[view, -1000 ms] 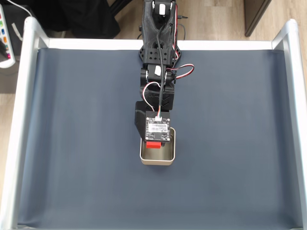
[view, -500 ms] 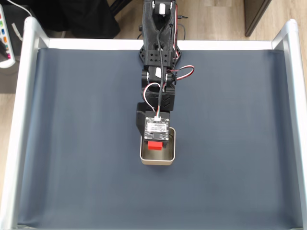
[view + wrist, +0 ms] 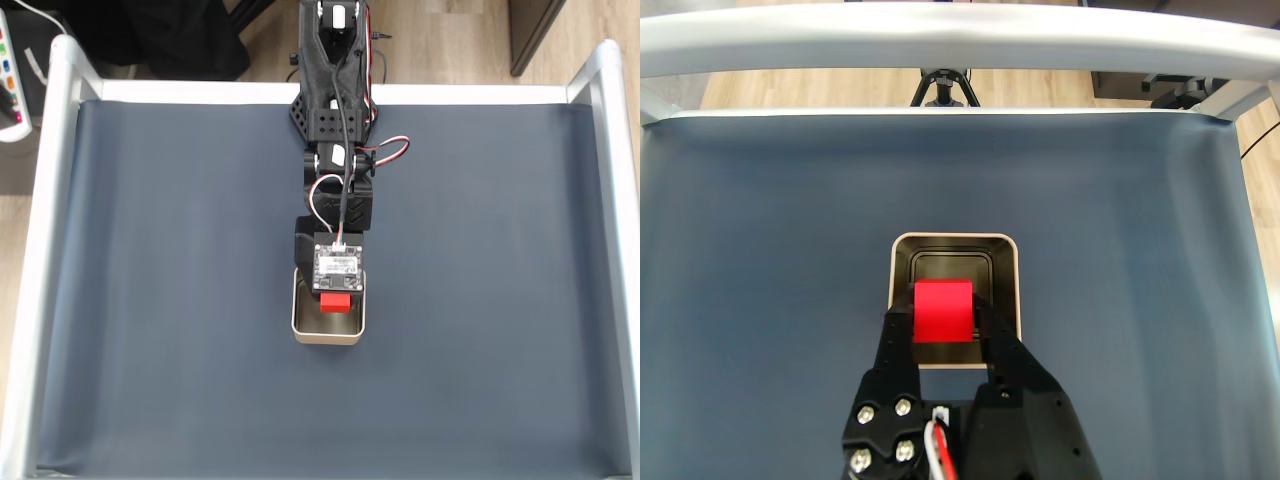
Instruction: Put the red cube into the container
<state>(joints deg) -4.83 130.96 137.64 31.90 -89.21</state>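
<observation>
The robot arm's gripper (image 3: 942,315) held the red cube (image 3: 942,311) clamped between its black jaws, poised directly above the container (image 3: 1006,290), a square metal tin resting near the middle of the dark blue tabletop (image 3: 150,250); the fixed view showed the red cube (image 3: 336,302) over the tin's (image 3: 330,333) inside.

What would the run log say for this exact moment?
gripper: shut on red cube | position: over container | cube: not released
</observation>
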